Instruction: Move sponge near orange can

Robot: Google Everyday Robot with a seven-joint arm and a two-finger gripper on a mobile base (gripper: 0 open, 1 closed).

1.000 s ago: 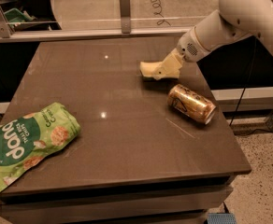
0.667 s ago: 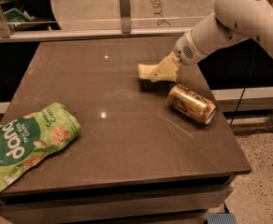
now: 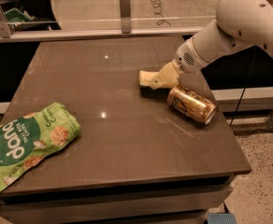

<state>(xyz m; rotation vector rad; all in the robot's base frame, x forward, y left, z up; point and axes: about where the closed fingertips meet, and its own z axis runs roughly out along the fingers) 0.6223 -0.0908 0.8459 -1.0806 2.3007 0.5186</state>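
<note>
My pincer (image 3: 157,81), clamped on the sponge (image 3: 145,76), hovers just beside the orange can (image 3: 191,104); next I should lower and release.

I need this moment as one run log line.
gripper: shut on sponge | sponge: beside orange can, apart | orange can: lying on table

I see the pale yellow sponge (image 3: 146,77) clamped in the gripper (image 3: 161,81) jaws just above the desk (image 3: 104,148), beside the orange can (image 3: 191,104), which lies on its side near the desk's right edge.
</note>
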